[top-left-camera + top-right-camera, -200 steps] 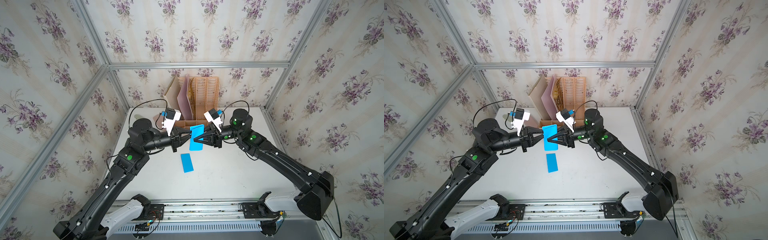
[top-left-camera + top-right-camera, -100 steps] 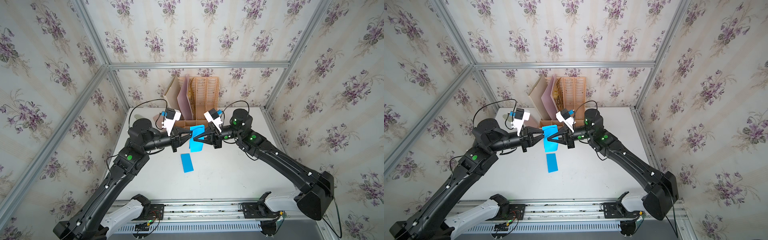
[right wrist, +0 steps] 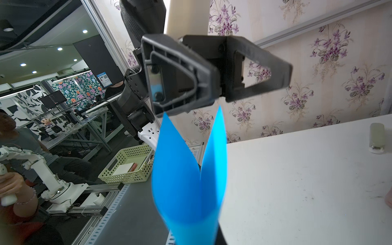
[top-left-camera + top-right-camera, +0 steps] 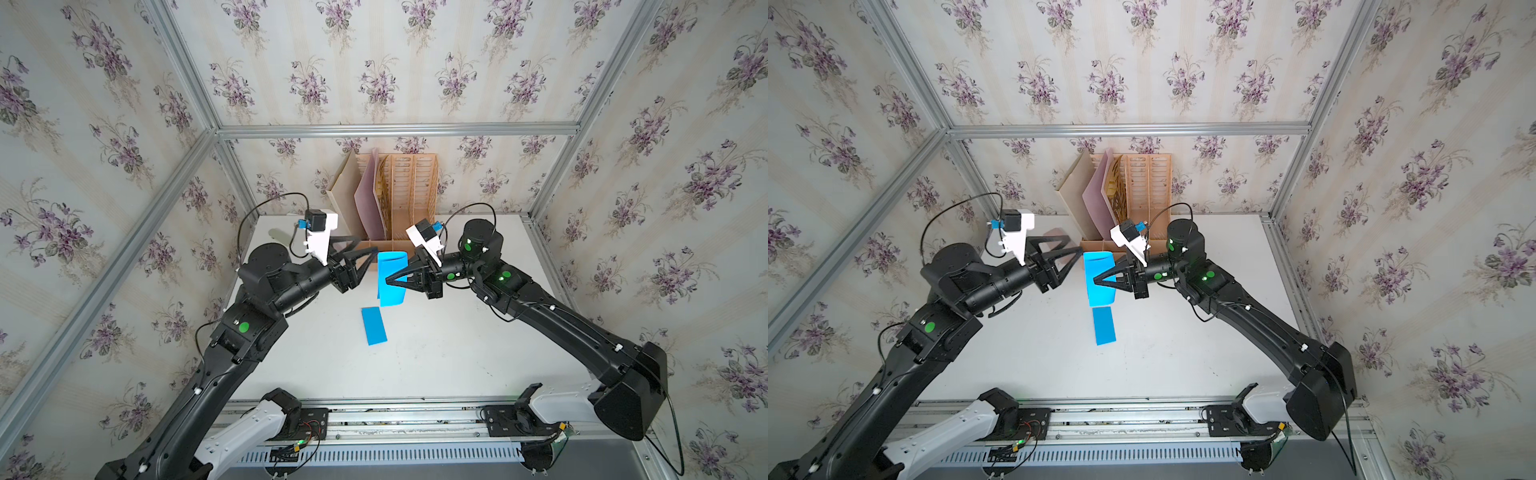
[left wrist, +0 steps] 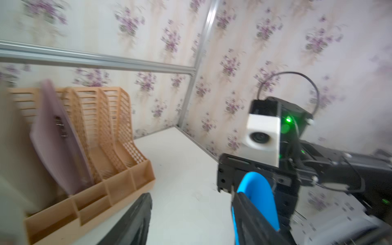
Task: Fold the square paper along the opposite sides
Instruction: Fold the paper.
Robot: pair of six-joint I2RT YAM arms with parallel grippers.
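Progress: Blue paper (image 4: 392, 274) bent double in mid-air, its halves gaping and no crease pressed. Flattening appears to remain.
Paper: Aloft over the worktop (image 4: 457, 353), toward the middle of its back edge, beyond a flat blue strip (image 4: 374, 325).
Right gripper (image 4: 388, 280): Pinching the paper's side.
Left gripper (image 4: 368, 247): Spread at the opposite edge, gripping nothing.

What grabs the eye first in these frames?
A bent blue sheet hangs in mid-air, pinched by the shut right end effector, the left end effector open beside it. A narrow blue strip lies flat on the table nearby; a tan file rack stands at the back wall.
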